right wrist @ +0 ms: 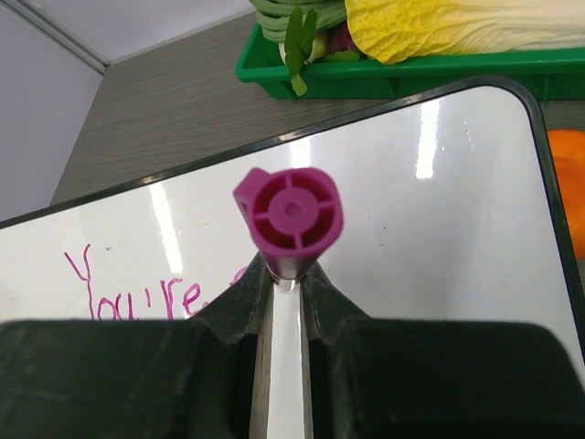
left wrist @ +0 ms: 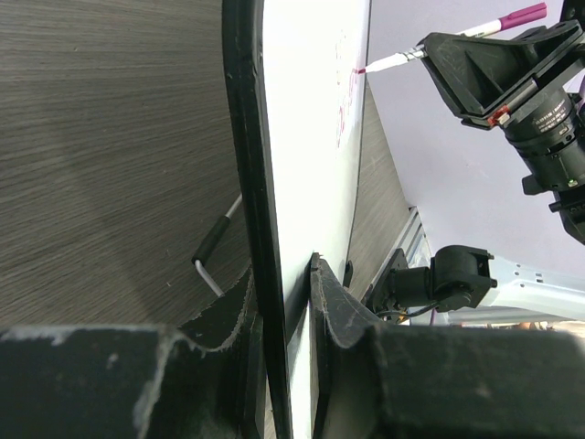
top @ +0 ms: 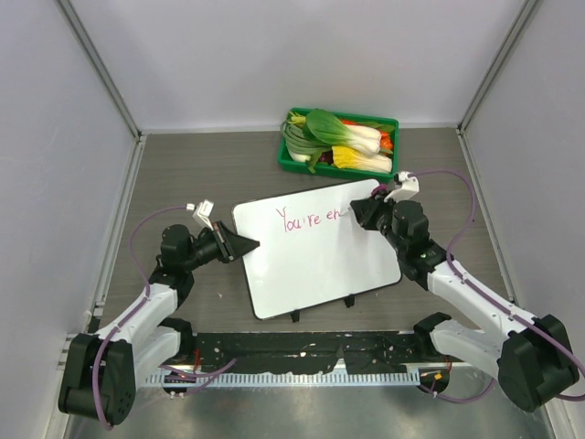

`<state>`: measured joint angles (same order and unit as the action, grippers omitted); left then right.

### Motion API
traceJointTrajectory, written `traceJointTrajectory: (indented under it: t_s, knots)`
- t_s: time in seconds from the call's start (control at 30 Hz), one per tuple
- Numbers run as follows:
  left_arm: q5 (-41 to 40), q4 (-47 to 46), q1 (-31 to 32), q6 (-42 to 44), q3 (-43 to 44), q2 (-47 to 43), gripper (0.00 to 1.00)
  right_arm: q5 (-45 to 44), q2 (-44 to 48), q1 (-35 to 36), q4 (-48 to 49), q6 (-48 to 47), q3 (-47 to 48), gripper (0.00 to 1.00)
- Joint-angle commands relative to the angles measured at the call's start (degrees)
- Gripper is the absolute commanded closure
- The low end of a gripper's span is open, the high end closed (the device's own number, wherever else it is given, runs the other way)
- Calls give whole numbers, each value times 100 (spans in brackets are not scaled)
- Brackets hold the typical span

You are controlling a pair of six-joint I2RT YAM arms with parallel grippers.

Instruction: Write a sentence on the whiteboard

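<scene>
Left fingers (left wrist: 340, 315) clamped the whiteboard (top: 320, 261) edge, right fingers (right wrist: 230, 306) gripped the marker (right wrist: 291, 212), the sentence (top: 313, 218) half-written; the next letters likely needed steady rightward tip contact.

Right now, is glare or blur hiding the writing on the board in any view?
Top view: even light, writing on the board legible. Right wrist: three glare streaks on the board miss the letters, but the marker hides what follows "You're". Left wrist: board seen edge-on, writing too squashed to read.

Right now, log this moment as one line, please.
left pincer: clamped on whiteboard edge | right pincer: gripping marker, tip at board | writing: "You're en", unfinished | beyond board: green bin of vegetables
</scene>
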<state>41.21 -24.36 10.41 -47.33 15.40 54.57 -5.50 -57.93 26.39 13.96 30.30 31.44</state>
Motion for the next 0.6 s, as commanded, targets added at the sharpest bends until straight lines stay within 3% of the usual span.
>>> traceJointTrajectory:
  t_s: [0.0, 0.57]
  knots:
    - [-825, 617, -4, 1182, -54, 72, 100, 128, 133, -20, -270, -16, -94, 99]
    - [-825, 617, -4, 1182, -46, 81, 100, 5, 485, -29, -270, -16, 608, 99]
